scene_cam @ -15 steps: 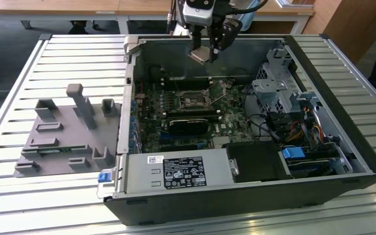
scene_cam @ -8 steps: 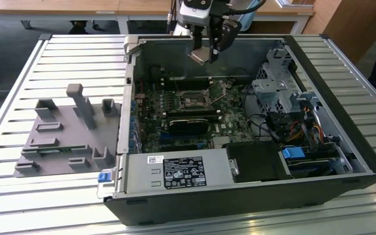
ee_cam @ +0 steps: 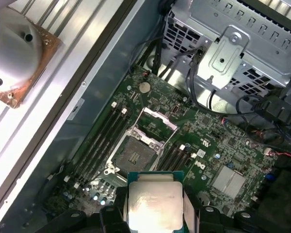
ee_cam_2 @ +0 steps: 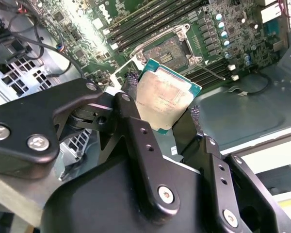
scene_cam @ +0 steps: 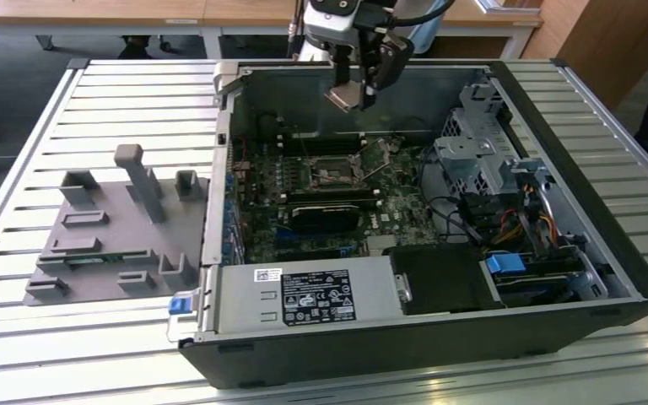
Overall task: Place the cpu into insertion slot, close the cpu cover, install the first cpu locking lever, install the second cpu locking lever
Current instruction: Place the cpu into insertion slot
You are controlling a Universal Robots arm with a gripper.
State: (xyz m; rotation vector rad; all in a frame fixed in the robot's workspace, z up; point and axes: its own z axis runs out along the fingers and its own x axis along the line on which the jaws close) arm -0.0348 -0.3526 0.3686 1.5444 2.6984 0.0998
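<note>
Holding the cpu (ee_cam_2: 165, 94) by two opposite edges, your gripper (ee_cam_2: 161, 103) is clamped firmly on it, and the silver top plate faces the camera in both wrist views. In the exterior view you are hanging over the open computer case (scene_cam: 594, 253), at twelve o'clock from the insertion slot (scene_cam: 330, 175) and well above the motherboard (scene_cam: 301, 215). The chip is in the air, apart from the socket. In the first wrist view the slot's dark centre lies uncovered, and the cpu cover (ee_cam: 156, 121) stands tilted up along one edge of it. Long memory slots (ee_cam: 104, 138) run beside the socket. At nine o'clock from the case in the exterior view, a grey fixture plate (scene_cam: 99, 253) rests on the slatted table (scene_cam: 31, 337).
</note>
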